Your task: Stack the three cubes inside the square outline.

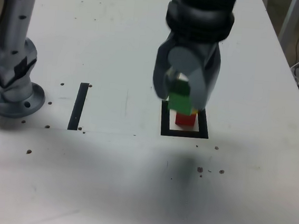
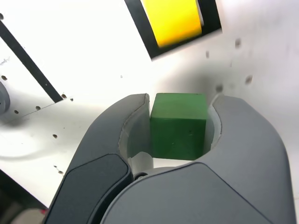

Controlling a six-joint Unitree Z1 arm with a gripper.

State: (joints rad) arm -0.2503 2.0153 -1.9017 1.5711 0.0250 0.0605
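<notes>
Green cube (image 2: 179, 126) is pinched in the gripper (image 2: 178, 123) — jaws closed on two opposite sides, in the wrist view. In the exterior view the green cube is held up above the table (image 1: 109, 177), seen below the dark wrist of the arm (image 1: 199, 21), with the nearer part of the gripper blurred. Red cube (image 1: 185, 119) is seen inside the square outline (image 1: 166, 125), in the exterior view; white surface is visible between it and the black tape on the near side. Only a small piece of the yellow cube (image 2: 174, 21) is shown in the exterior view, just above the red one and partly covered by the green cube and gripper. In the wrist view the yellow cube's top is seen over the outline, with the red cube hidden — yellow is stacked on red. Green cube is apart from the yellow one in the wrist view, with bare table between them. Black strip (image 1: 78, 106) is lying on the table, well to the exterior view's left of the outline. Grey round-based fixture (image 1: 15, 99) is placed farther to the exterior view's left, near the table's edge. Small dark holes or spots are scattered over the white surface. Red cube does not touch the outline tape.
</notes>
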